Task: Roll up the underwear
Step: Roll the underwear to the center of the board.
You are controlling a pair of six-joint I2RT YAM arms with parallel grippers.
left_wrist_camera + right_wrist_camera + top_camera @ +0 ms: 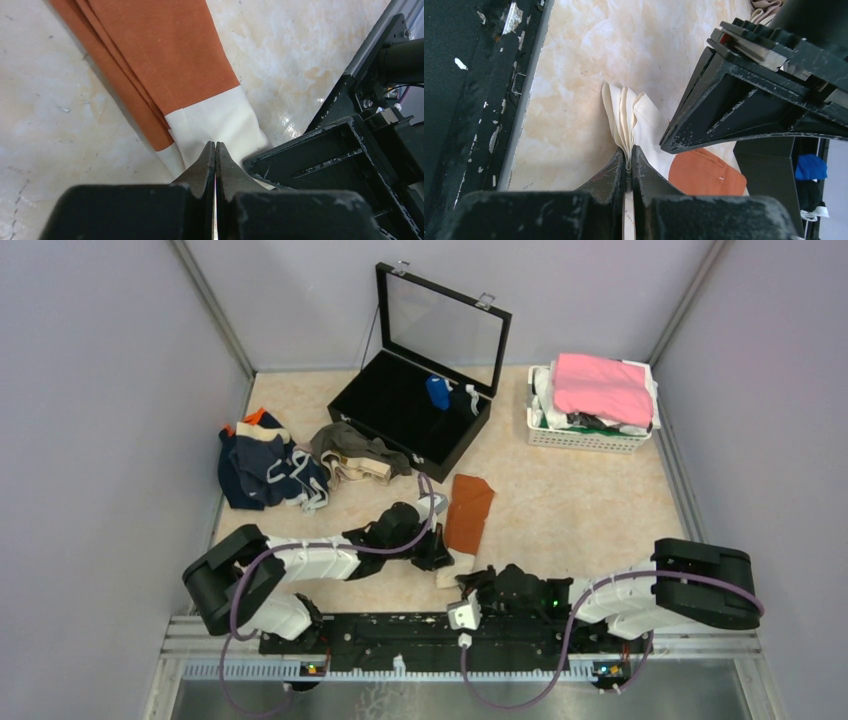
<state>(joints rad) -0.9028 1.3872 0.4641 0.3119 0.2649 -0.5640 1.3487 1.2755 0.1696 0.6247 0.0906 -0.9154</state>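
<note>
the rust-orange briefs (468,512) lie folded flat on the tabletop (580,510), centred just beyond the arm bases. the left fingers (202,167) are shut on nothing just over its cream waistband (215,125); the right fingers (616,170) are clamped on the same band's folded layers.

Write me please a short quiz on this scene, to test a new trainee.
1. True or false: the right end effector is shut on the cream waistband of the orange brief.
2. Where does the pink cloth lie? A: flat on the table. B: in the basket. C: under the left arm.
3. What colour is the small item inside the open case?

Key: 1 true; 2 B; 3 blue.
</note>
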